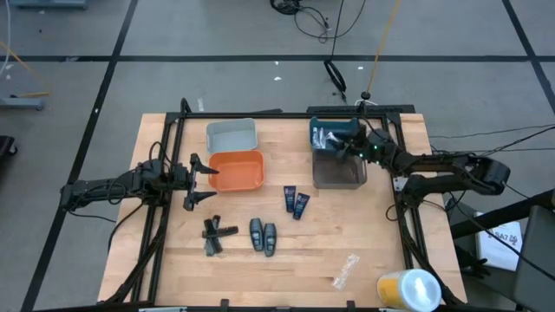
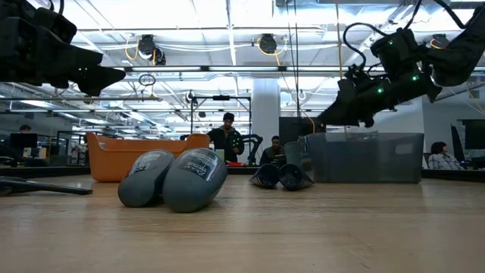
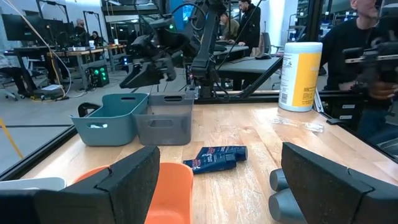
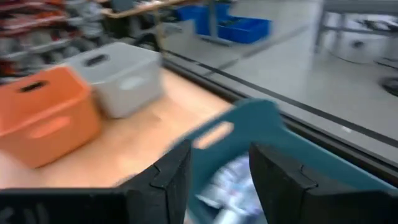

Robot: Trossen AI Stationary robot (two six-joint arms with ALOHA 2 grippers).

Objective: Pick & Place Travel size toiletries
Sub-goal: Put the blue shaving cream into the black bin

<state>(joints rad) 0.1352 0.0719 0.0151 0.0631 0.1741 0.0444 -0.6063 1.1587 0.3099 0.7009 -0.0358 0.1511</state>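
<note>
My right gripper (image 1: pixel 341 141) hangs open above the teal bin (image 1: pixel 333 131) at the far right; in its wrist view the fingers stand apart (image 4: pixel 221 169) over silvery-white tubes (image 4: pixel 227 186) lying in that bin. Two dark blue tubes (image 1: pixel 296 201) lie side by side mid-table. Two dark grey oval pieces (image 1: pixel 263 236) and the black stick-shaped pieces (image 1: pixel 214 236) lie nearer the front edge. My left gripper (image 1: pixel 195 182) waits open at the left, beside the orange bin (image 1: pixel 236 171), touching nothing.
A dark grey bin (image 1: pixel 338 171) stands just in front of the teal one. A light grey bin (image 1: pixel 231 134) sits behind the orange bin. A clear wrapper (image 1: pixel 345 270) and a yellow-and-white cylinder (image 1: pixel 408 289) lie at the front right. People are in the room beyond.
</note>
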